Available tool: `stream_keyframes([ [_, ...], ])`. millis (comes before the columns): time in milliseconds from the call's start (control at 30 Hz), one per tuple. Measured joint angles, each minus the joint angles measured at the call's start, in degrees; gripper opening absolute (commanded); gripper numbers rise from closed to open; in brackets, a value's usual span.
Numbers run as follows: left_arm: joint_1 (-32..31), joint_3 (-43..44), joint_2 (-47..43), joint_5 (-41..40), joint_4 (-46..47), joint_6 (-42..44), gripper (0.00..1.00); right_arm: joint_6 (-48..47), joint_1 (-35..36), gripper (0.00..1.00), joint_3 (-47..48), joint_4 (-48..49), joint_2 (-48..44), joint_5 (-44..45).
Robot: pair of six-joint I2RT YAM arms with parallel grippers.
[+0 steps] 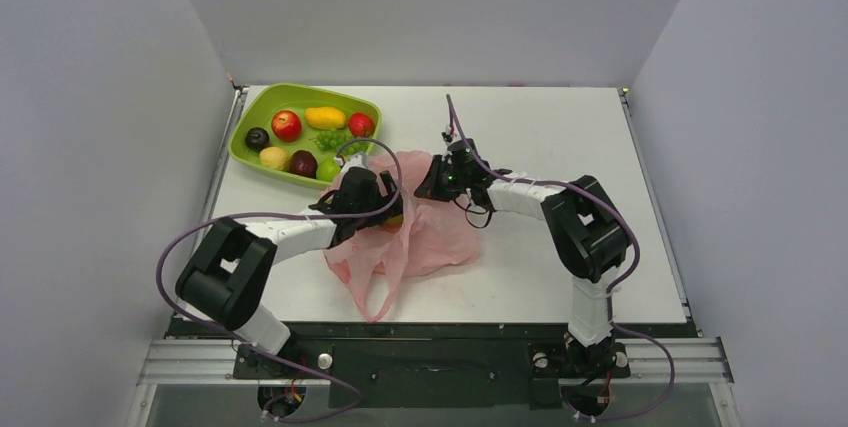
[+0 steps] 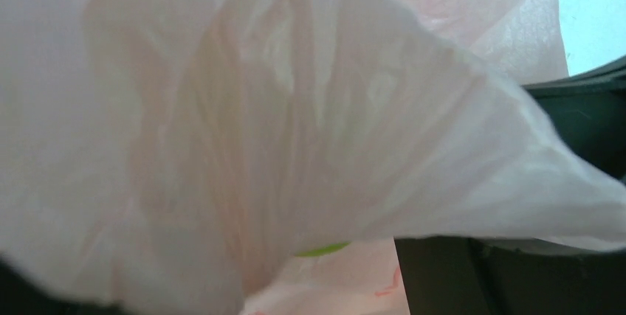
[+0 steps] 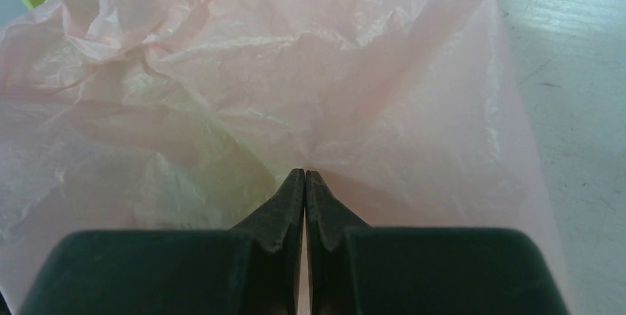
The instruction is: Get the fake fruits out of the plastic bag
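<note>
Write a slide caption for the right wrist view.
Right fingers pinched shut on the crinkled pink plastic bag lying on the white table.

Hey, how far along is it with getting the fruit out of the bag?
Done: several fake fruits lie in the green tray. In hand: the right gripper pinches the plastic bag while the left gripper sits at the bag, by something orange-red. Left: that piece, probably; the bag hides whether more is inside.

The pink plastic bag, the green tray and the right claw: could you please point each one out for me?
pink plastic bag (image 1: 440, 237), top external view, on its crumpled sheet.
green tray (image 1: 262, 107), top external view, on its bare inner wall.
right claw (image 3: 305, 176), right wrist view, where its closed fingertips meet.
</note>
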Motion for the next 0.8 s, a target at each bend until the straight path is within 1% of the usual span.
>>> stream_keyframes([
  [33,0.0,0.8,1.2,-0.1,-0.3,0.0,0.8,0.1,0.0,0.0,0.0,0.3,0.1,-0.1],
  [100,0.0,2.4,3.4,-0.2,-0.6,-0.1,0.73,0.2,0.1,0.0,0.0,0.7,0.3,-0.2],
  [167,0.0,3.5,5.4,-0.2,-0.6,-0.1,0.63,0.2,0.3,0.0,0.0,0.7,0.6,-0.2],
  [200,0.0,3.5,5.9,-0.1,-0.4,-0.2,0.59,0.2,0.3,0.0,0.0,0.7,0.6,-0.2],
  [233,0.0,3.5,6.3,0.1,0.3,-0.2,0.51,0.2,0.4,0.0,0.0,0.7,0.6,-0.2],
  [300,0.0,3.1,6.2,0.5,1.0,0.0,0.42,0.2,0.4,0.0,0.0,0.9,0.6,-0.2],
  [333,0.0,2.7,6.2,0.7,1.7,0.1,0.39,0.2,0.4,0.0,-0.1,1.1,0.6,-0.2],
  [367,0.1,2.3,6.0,1.0,2.1,0.3,0.31,0.1,0.4,0.0,-0.1,1.0,0.6,-0.2],
  [433,0.1,1.5,5.3,1.6,2.6,1.2,0.24,0.0,0.4,0.0,-0.3,1.1,0.6,-0.2],
  [500,0.1,0.5,3.9,2.3,1.8,2.4,0.19,-0.2,0.3,0.0,-0.8,1.1,0.6,-0.1],
  [667,0.1,-1.0,-1.1,4.6,-2.5,5.0,0.12,-0.7,0.3,0.0,-2.3,1.0,0.6,0.1],
  [733,0.1,-1.6,-3.9,6.2,-4.1,5.7,0.07,-1.2,0.2,0.0,-3.0,1.0,0.6,0.6],
  [800,0.1,-2.7,-7.2,7.8,-5.8,6.1,0.05,-1.6,0.0,0.0,-3.8,1.0,0.6,1.2],
])
